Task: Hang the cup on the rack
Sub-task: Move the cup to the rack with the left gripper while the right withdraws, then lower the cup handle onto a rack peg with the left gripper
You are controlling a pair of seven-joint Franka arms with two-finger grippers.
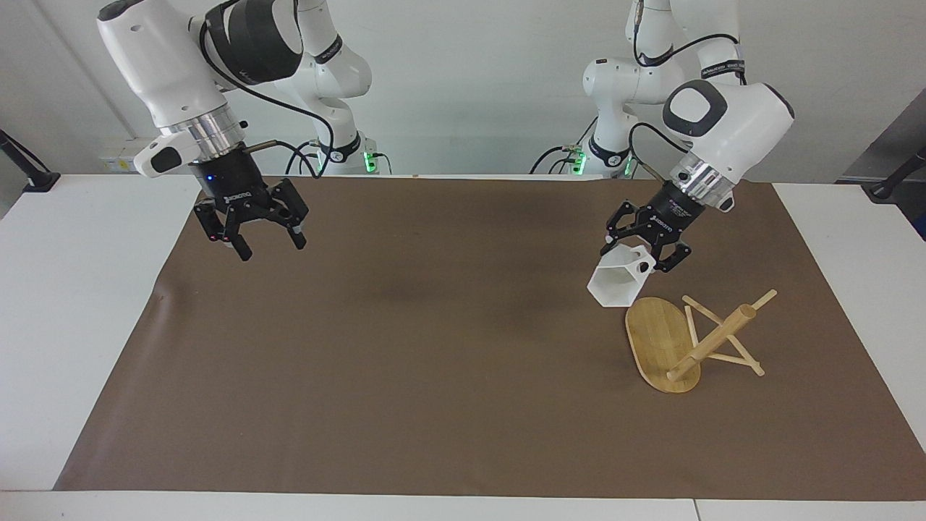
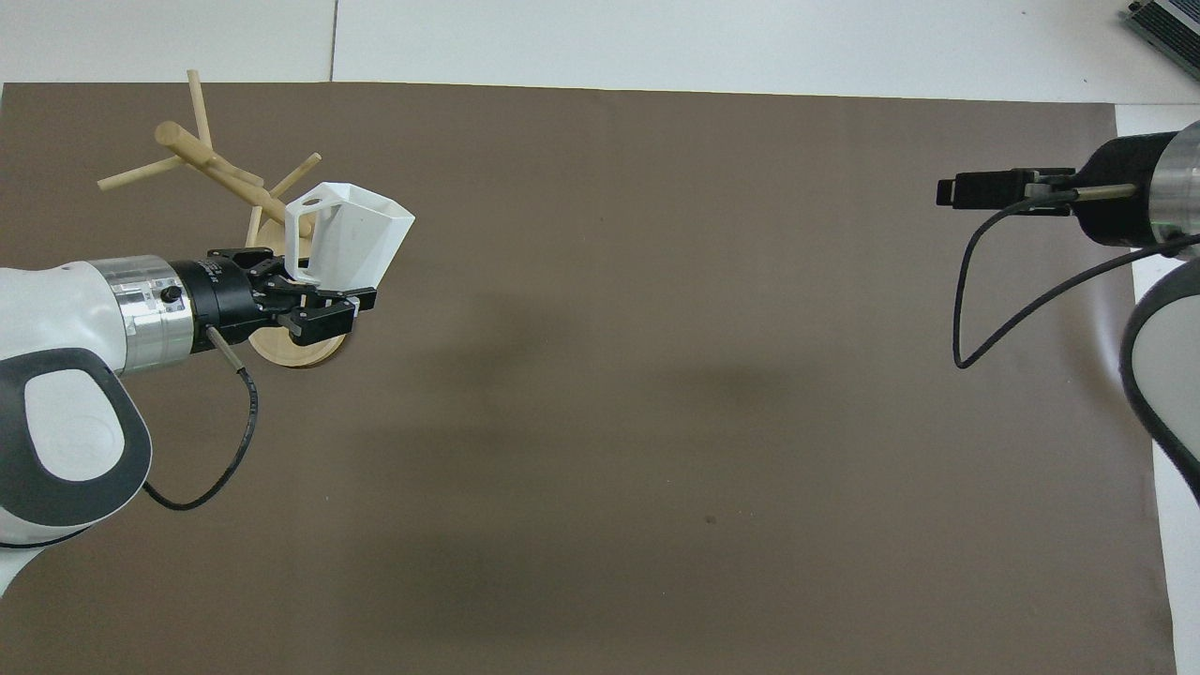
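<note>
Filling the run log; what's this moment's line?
left gripper: holding white faceted mug above bamboo mug tree | right gripper: open, moving away

Arm shells: showing glossy white, with dark grey joint caps.
Wrists: wearing ribbed silver rings.
Left gripper (image 1: 646,253), right gripper (image 1: 264,239): showing black linkage fingers.
Cables: looping black beside each wrist.
</note>
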